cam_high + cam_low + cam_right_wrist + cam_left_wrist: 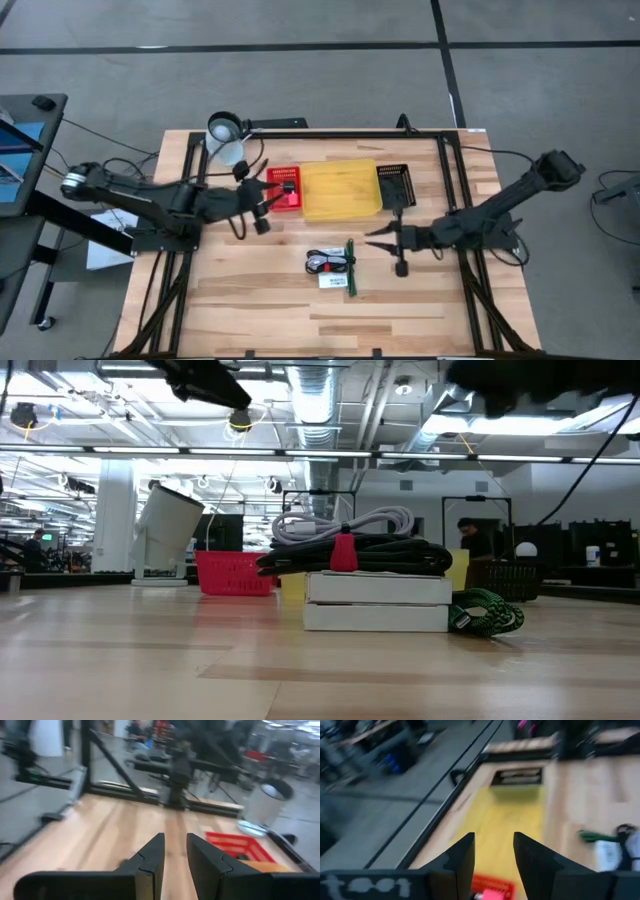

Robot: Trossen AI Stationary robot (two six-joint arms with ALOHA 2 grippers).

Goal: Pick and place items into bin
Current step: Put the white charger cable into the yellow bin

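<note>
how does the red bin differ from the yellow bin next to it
The small red plastic bin is much smaller than the wide yellow plastic bin. The red bin has latticed walls and something dark inside; the yellow bin looks solid and smooth, with nothing visible inside. The left claw hangs over the red bin, not the yellow one. Both sit side by side on the wooden table.

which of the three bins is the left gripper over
The red bin, leftmost of the row; the left gripper hangs above it, not the yellow bin or black bin.

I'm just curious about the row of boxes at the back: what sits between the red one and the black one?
A yellow bin fills the gap between the red basket and the black basket, seen best from the overhead camera.
</note>
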